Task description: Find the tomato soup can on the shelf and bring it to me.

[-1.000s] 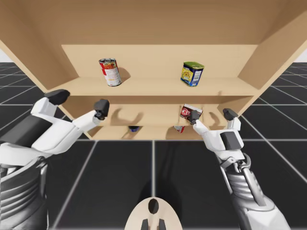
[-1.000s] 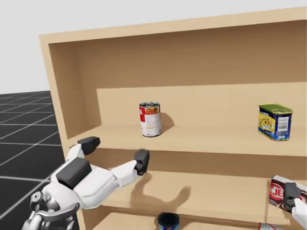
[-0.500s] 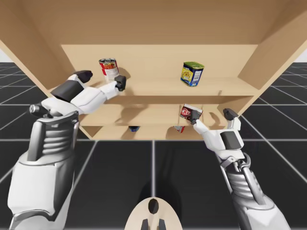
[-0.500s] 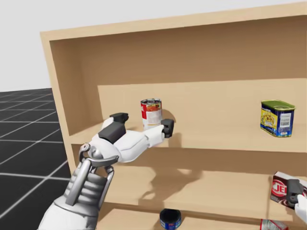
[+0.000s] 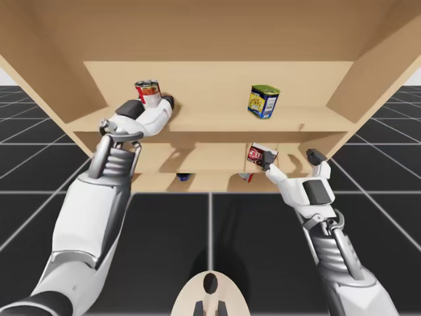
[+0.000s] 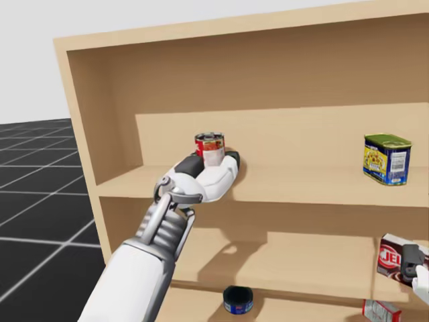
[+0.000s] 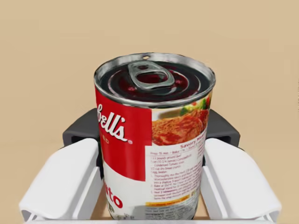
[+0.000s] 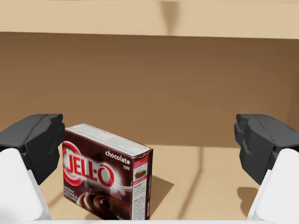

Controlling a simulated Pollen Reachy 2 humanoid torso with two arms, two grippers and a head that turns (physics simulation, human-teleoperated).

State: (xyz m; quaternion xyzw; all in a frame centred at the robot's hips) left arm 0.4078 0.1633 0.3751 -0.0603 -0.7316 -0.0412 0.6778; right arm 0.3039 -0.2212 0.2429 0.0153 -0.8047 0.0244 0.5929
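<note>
1. The red-and-white tomato soup can (image 7: 152, 140) stood upright on the upper board of the wooden shelf (image 5: 217, 118). It had a silver pull-tab lid, a red panel with white script, and a white panel with a picture of food above fine print.
2. In the high view the can (image 5: 147, 92) sat toward the 9 o'clock end of that board. A blue-and-yellow rectangular tin (image 5: 264, 101) with a green top stood well apart from it at 3 o'clock.
3. My left gripper (image 7: 152, 133) was closed to the can's width, with one dark pad pressed against each side. The can rested on the board.
4. In the head view the left gripper (image 6: 211, 162) clasped the lower half of the can (image 6: 210, 146).
5. My right gripper (image 8: 149, 137) was spread wide and held nothing.
6. A dark brown box (image 8: 105, 172) stood on the middle board just ahead of the right gripper and just beside one finger. I could not tell whether they touched.
7. A small dark blue can (image 6: 237, 299) lay on the lowest board, at 6 o'clock from the soup can.
</note>
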